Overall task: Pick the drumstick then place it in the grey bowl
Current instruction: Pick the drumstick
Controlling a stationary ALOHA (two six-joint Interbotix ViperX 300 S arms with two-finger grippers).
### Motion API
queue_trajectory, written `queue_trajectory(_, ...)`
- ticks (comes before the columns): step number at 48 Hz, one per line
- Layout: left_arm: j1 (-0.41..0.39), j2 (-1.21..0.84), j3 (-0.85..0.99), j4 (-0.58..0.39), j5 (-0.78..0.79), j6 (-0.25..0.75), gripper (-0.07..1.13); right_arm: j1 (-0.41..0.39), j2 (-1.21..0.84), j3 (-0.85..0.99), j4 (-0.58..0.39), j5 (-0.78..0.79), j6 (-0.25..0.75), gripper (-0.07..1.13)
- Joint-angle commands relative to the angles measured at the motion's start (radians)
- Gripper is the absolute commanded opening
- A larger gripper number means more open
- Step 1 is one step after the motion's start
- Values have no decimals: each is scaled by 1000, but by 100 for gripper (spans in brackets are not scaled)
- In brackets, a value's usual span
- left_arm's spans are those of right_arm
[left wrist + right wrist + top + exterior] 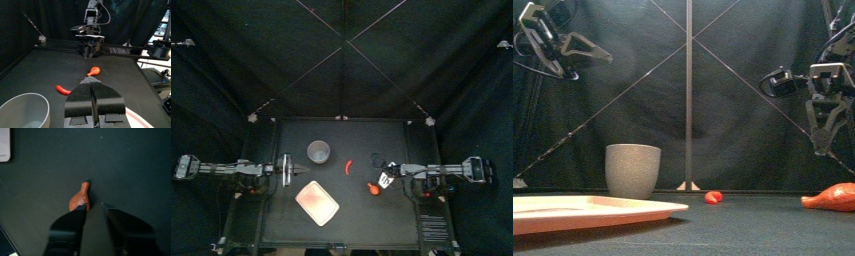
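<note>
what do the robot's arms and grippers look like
Two slim black jointed arms, the left arm and right arm, with silver-grey plates near the wrists. The left gripper and right gripper each have two broad, flat black jaws tapering to narrow tips. A white tag with black markings shows at the right gripper.

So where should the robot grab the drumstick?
Probably the fat meaty end of the drumstick, from straight above: it lies flat on the table, so its sides are free for the jaws. The open right gripper hangs above it; the thin bone end could slip out.
</note>
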Motion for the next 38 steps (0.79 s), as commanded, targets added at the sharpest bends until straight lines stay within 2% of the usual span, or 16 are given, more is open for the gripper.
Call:
queue_trajectory(1,6,3,-12,-3,-6,2,-2,15,35,-32,-23,-25,38,107)
queue_trajectory(13,9,3,-2,-3,-9,2,-2,18,155,-41,-5,-57,106,104)
queue_trajectory(38,14,3,18,-3,-11,2,-2,58,354,-124,21,-75,109,104)
